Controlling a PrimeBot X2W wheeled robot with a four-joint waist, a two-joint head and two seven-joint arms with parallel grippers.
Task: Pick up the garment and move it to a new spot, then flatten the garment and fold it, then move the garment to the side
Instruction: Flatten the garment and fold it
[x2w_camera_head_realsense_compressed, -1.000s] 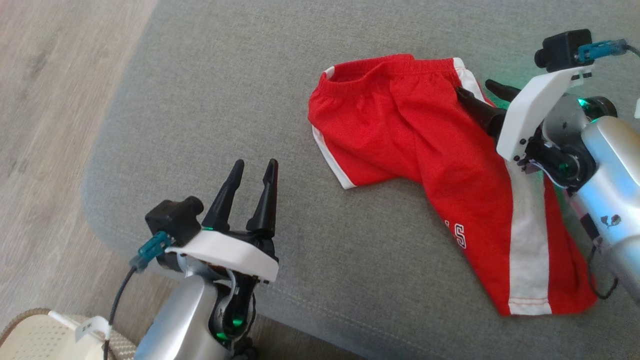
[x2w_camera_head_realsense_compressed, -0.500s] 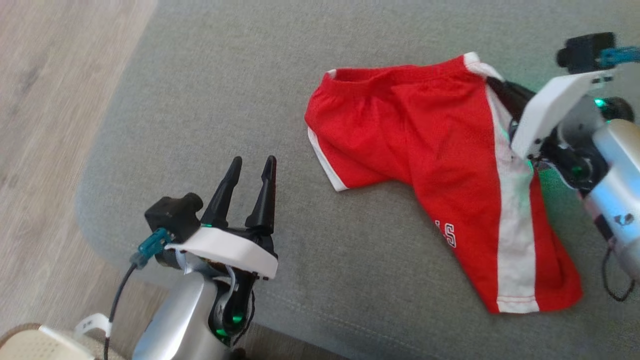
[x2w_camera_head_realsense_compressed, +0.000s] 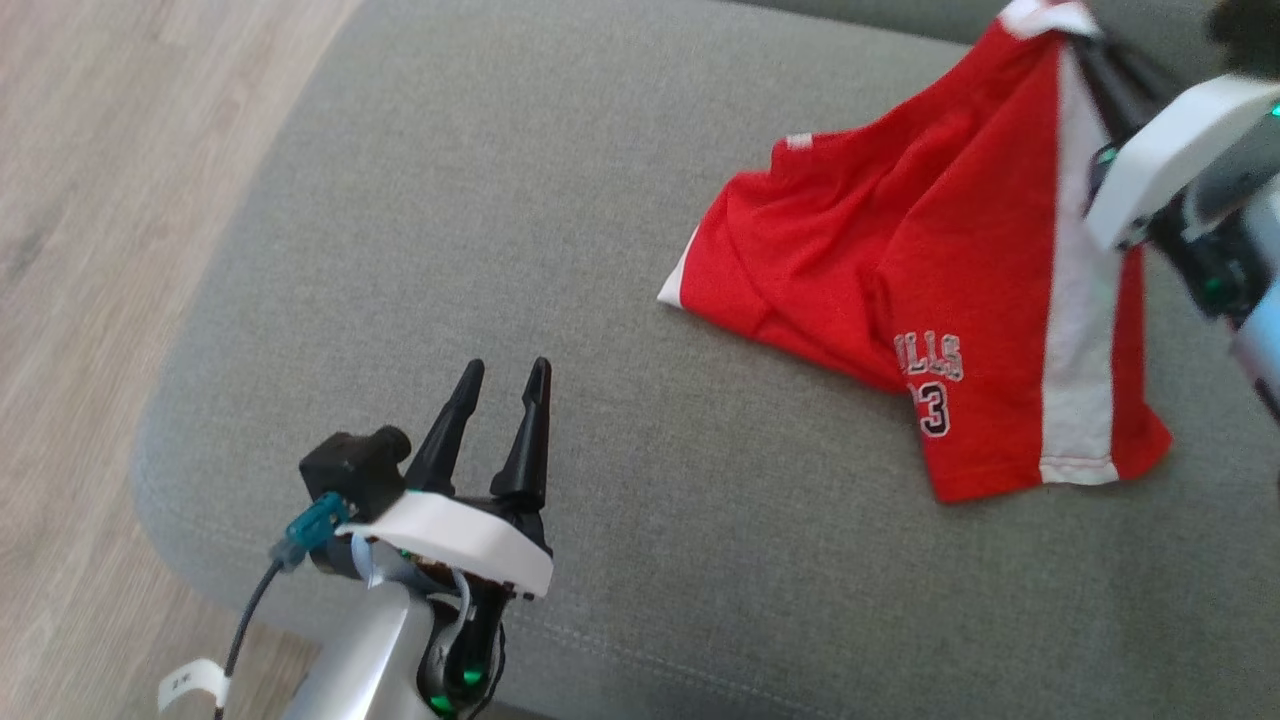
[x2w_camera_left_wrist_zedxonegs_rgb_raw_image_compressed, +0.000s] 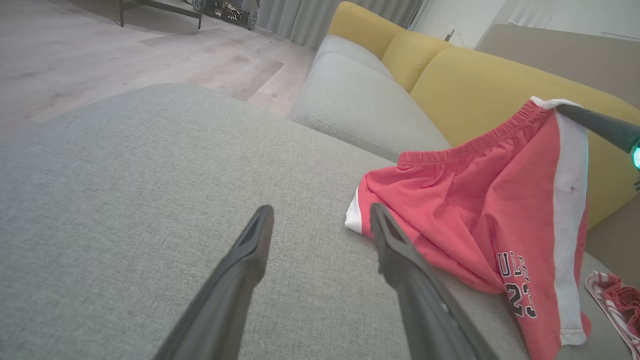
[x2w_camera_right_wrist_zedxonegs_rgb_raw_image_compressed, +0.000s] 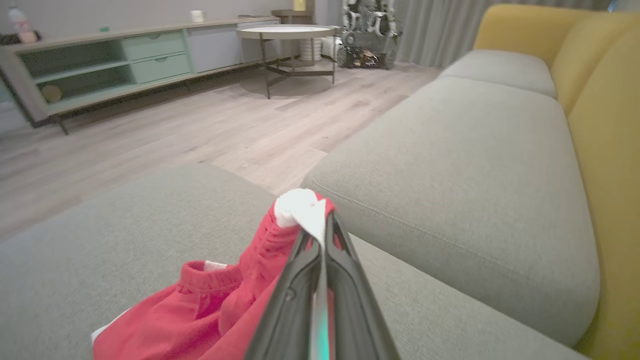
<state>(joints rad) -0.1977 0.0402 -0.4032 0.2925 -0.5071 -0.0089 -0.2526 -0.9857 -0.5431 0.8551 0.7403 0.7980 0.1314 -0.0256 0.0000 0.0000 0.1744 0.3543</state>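
Shorts (x2w_camera_head_realsense_compressed: 900, 250) lifted, pinched in right jaws

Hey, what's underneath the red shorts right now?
The grey sofa cushion lies under the red shorts, whose waistband corner the right hand holds raised. Whatever the draped cloth covers cannot be seen.

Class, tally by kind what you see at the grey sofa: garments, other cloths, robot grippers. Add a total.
Garments, red shorts with white side stripes: 1
Other cloths, red-and-white striped cloth: 1
Dark two-fingered grippers, left gripper and right gripper: 2
Total: 4
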